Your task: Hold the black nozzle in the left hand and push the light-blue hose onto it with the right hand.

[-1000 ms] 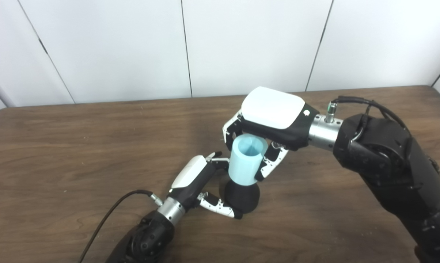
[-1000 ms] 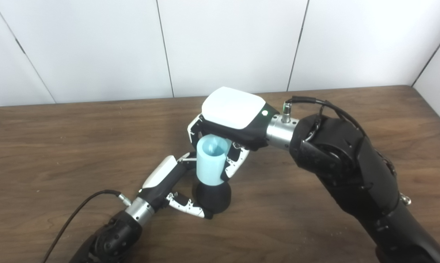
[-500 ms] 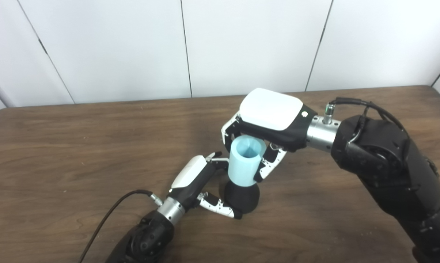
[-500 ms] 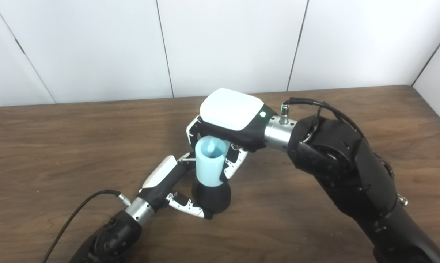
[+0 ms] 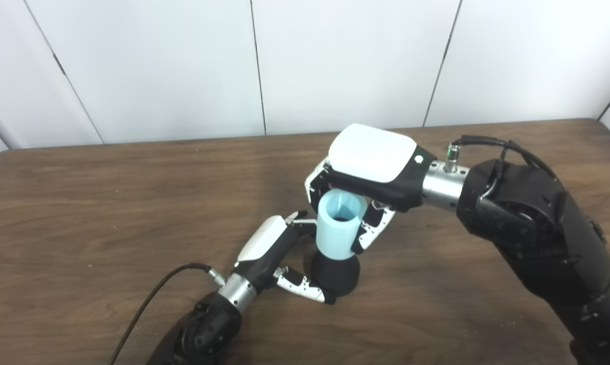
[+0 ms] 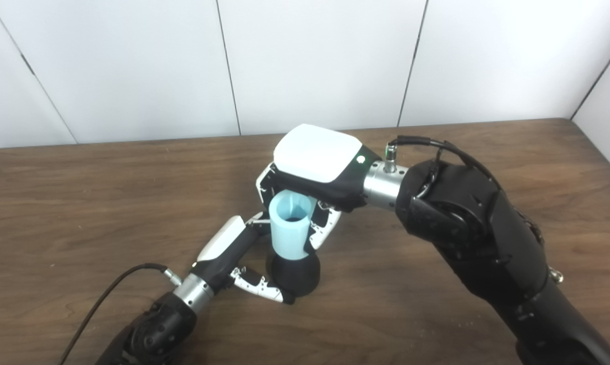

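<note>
The light-blue hose [image 5: 338, 229] stands upright on the black nozzle [image 5: 335, 275] mid-worktop, right hand [image 5: 368, 175] wrapped around it from the side, left hand [image 5: 284, 263] clasping the nozzle's near-left side.

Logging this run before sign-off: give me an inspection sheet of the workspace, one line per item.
Surface: dark wooden table, a few pale specks near the front right.
Job's things: light-blue hose stands upright on the black nozzle, which rests on the table.
Clutter: nothing seen.
Hands: left robot hand wrapped round the nozzle's base; right robot hand closed on the hose from the side.
Cables: black cable trails from the left wrist; another loops over the right wrist.
Surroundings: white wall panels behind the table.
</note>
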`<state>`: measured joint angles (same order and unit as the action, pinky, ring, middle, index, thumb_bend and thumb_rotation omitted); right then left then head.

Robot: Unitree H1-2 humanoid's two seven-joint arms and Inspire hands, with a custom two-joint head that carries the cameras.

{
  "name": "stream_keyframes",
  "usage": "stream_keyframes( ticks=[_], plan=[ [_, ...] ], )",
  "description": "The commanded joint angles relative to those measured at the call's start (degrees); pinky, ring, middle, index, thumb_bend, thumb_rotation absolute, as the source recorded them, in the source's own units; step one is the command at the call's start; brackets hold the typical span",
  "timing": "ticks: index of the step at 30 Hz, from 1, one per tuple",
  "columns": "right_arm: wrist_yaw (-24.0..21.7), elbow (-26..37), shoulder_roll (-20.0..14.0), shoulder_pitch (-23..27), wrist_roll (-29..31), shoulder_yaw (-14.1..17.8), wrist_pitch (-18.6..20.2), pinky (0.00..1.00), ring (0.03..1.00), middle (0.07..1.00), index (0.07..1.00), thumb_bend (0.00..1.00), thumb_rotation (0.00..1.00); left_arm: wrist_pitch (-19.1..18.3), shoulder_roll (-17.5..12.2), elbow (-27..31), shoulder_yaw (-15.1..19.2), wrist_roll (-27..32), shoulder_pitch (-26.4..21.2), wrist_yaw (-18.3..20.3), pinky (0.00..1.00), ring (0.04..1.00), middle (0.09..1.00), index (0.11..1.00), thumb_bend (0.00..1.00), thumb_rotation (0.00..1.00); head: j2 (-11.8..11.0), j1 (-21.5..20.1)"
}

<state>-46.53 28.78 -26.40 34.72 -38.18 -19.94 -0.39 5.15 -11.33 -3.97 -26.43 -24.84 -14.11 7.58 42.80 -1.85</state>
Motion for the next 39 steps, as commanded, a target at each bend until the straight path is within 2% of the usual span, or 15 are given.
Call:
stream_keyframes(
  ticks=[1, 18, 20, 23, 27, 28, 31, 33, 35, 39],
  plan=[
    [0.3, 1.0, 0.2, 2.0, 0.5, 0.2, -0.5, 0.15, 0.247, 0.508, 0.472, 0.53, 0.0, -2.7, -1.0, -1.8, -1.7, -2.1, 1.7, 3.9, 0.97, 0.753, 0.498, 0.482, 0.52, 0.0, 0.0, -0.1],
    [0.2, 0.6, -0.1, 1.6, 0.0, 0.3, -0.6, 0.13, 0.211, 0.513, 0.47, 0.53, 0.0, -2.6, -1.0, -1.8, -1.7, -2.1, 1.7, 3.9, 0.97, 0.753, 0.498, 0.482, 0.52, 0.0, 0.2, -0.2],
    [0.7, 0.0, -0.2, 1.3, 0.1, 0.3, -1.0, 0.11, 0.188, 0.469, 0.493, 0.53, 0.0, -2.6, -1.0, -1.8, -1.7, -2.1, 1.7, 3.9, 0.97, 0.753, 0.498, 0.482, 0.52, 0.0, 0.2, -0.1],
    [0.9, -0.3, -0.1, 1.0, -0.1, 0.2, -1.2, 0.1, 0.185, 0.469, 0.494, 0.53, 0.0, -2.7, -1.0, -1.7, -1.7, -2.1, 1.7, 4.0, 0.97, 0.752, 0.498, 0.482, 0.52, 0.0, 0.2, -0.1],
    [1.0, -0.9, 0.1, 0.6, -0.4, 0.0, -1.2, 0.1, 0.18, 0.409, 0.506, 0.53, 0.0, -2.8, -1.0, -1.5, -1.6, -2.0, 1.7, 4.0, 0.97, 0.753, 0.498, 0.482, 0.52, 0.0, 0.3, 0.0],
    [1.1, -1.0, 0.1, 0.6, -0.4, 0.0, -1.2, 0.1, 0.18, 0.446, 0.493, 0.53, 0.0, -2.8, -1.0, -1.5, -1.6, -2.0, 1.7, 4.0, 0.97, 0.753, 0.498, 0.482, 0.52, 0.0, 0.3, 0.0],
    [1.1, -1.3, 0.1, 0.4, -0.4, -0.2, -1.1, 0.11, 0.178, 0.469, 0.485, 0.53, 0.0, -2.9, -0.9, -1.4, -1.7, -2.1, 1.7, 4.0, 0.97, 0.753, 0.498, 0.482, 0.52, 0.0, 0.3, 0.0],
    [1.0, -1.3, 0.1, 0.2, -0.4, -0.3, -1.1, 0.1, 0.176, 0.412, 0.502, 0.53, 0.0, -3.0, -0.9, -1.3, -1.7, -2.2, 1.7, 4.0, 0.97, 0.753, 0.498, 0.482, 0.52, 0.0, 0.3, 0.0],
    [0.9, -1.3, 0.1, 0.1, -0.4, -0.4, -1.0, 0.1, 0.178, 0.405, 0.507, 0.52, 0.0, -3.0, -0.9, -1.2, -1.7, -2.2, 1.7, 4.0, 0.97, 0.753, 0.498, 0.482, 0.52, 0.0, 0.3, 0.0],
    [0.9, -1.4, 0.1, -0.1, -0.4, -0.7, -0.8, 0.13, 0.209, 0.47, 0.493, 0.53, 0.0, -3.0, -0.9, -1.2, -1.6, -2.1, 1.7, 4.0, 0.97, 0.755, 0.498, 0.482, 0.52, 0.0, 0.4, 0.0]
  ],
)
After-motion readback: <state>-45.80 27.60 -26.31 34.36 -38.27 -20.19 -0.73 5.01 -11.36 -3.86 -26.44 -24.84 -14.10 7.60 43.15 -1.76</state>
